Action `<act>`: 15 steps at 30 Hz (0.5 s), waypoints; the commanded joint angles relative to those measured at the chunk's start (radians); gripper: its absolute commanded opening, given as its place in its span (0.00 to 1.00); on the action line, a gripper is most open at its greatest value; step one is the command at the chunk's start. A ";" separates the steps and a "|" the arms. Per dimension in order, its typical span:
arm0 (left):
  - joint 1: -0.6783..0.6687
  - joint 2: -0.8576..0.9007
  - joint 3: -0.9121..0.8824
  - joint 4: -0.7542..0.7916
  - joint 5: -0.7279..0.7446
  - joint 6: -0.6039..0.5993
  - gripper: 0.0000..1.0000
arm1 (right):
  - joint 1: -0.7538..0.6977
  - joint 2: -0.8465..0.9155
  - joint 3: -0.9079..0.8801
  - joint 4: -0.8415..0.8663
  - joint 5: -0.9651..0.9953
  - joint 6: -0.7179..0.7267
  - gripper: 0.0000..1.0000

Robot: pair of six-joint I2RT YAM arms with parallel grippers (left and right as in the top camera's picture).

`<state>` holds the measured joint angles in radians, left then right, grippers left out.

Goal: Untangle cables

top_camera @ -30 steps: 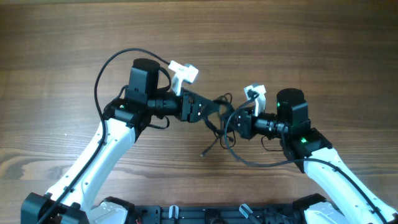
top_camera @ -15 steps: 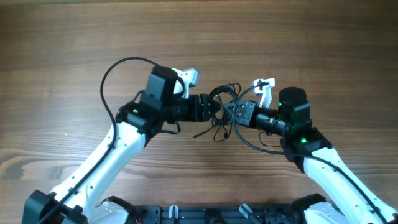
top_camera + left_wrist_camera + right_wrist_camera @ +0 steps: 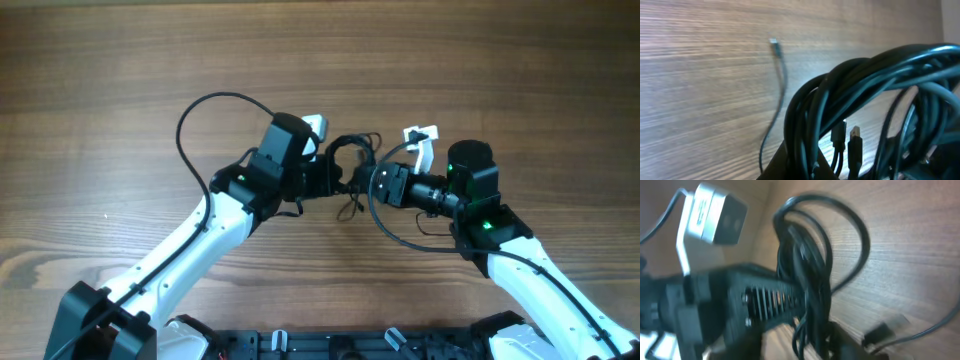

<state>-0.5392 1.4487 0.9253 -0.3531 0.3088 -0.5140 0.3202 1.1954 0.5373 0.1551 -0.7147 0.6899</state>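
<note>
Moved the left gripper (image 3: pixel 337 178) down, almost nose to nose with the right gripper (image 3: pixel 374 183), after standing higher a moment ago. Looks pinched shut on the cables at the left, with fat loops bunched up right by it and lifted off the table (image 3: pixel 120 80); cannot tell at the right, too blurry. Means more slack but no freed knot yet, so still one clump, with one loose plug end (image 3: pixel 773 42) trailing out.
</note>
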 commanded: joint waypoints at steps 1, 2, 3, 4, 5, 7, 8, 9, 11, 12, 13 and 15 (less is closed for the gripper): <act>0.076 -0.013 0.008 -0.017 -0.018 0.012 0.04 | -0.014 -0.006 0.005 -0.007 -0.019 -0.118 0.63; 0.098 -0.013 0.008 -0.018 0.013 0.013 0.04 | -0.021 -0.006 0.005 -0.010 -0.019 -0.131 0.66; 0.122 -0.013 0.008 -0.017 0.074 0.040 0.04 | -0.031 -0.006 0.005 -0.011 -0.019 -0.149 0.70; 0.145 -0.013 0.008 -0.018 0.151 0.094 0.04 | -0.041 -0.006 0.005 -0.011 -0.019 -0.163 0.72; 0.161 -0.013 0.008 -0.019 0.210 0.135 0.04 | -0.048 -0.006 0.005 -0.010 -0.019 -0.165 0.73; 0.190 -0.013 0.008 -0.024 0.327 0.204 0.04 | -0.063 -0.006 0.005 -0.010 -0.018 -0.165 0.75; 0.196 -0.013 0.008 -0.025 0.365 0.232 0.04 | -0.067 -0.006 0.005 -0.010 -0.018 -0.165 0.75; 0.197 -0.013 0.008 -0.024 0.401 0.259 0.04 | -0.068 -0.006 0.005 -0.007 -0.014 -0.167 0.76; 0.196 -0.013 0.008 -0.025 0.489 0.316 0.04 | -0.068 -0.006 0.005 0.005 0.015 -0.167 0.77; 0.196 -0.013 0.008 -0.026 0.521 0.333 0.04 | -0.068 -0.006 0.005 0.028 0.026 -0.166 0.77; 0.196 -0.013 0.008 -0.025 0.529 0.336 0.04 | -0.068 -0.006 0.005 0.047 0.019 -0.166 0.78; 0.196 -0.013 0.008 -0.026 0.537 0.336 0.04 | -0.068 -0.006 0.005 0.094 0.008 -0.166 0.78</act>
<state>-0.3450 1.4487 0.9253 -0.3801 0.7277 -0.2489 0.2562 1.1954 0.5365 0.2062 -0.7136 0.5404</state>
